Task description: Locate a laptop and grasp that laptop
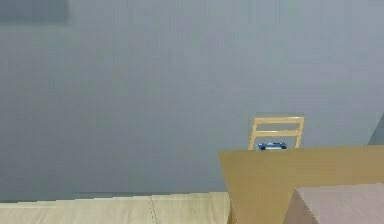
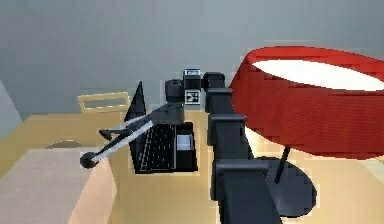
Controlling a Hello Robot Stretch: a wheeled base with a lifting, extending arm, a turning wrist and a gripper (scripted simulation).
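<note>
The search part of the job looked done. In the arm side view the laptop (image 2: 160,135) lay on the wooden table (image 2: 60,135), lid up, its screen on the nine o'clock side and its keyboard facing three o'clock, just beside the arm (image 2: 238,170). The grasp could not be counted as made, because the laptop rested flat on the tabletop and nothing hung clear of it. By my judgement, what was left was to get a sure hold on the laptop and lift it off the table.

The arm rose as a dark bar from six o'clock toward twelve, passing close by a red lamp shade (image 2: 312,95) at its three o'clock. From its far end the gripper (image 2: 100,143) pointed toward nine o'clock, its thin fingers (image 2: 130,130) slanting down across the laptop's screen and front edge. With the laptop lying right behind the fingers, I could not tell whether they held anything, nor whether they touched it.

A chair (image 2: 104,101) stood at the table's far edge, at eleven o'clock from the laptop. In the forward view the same chair (image 1: 277,129) showed behind the table (image 1: 270,175) at four o'clock, against a grey wall (image 1: 150,90).
</note>
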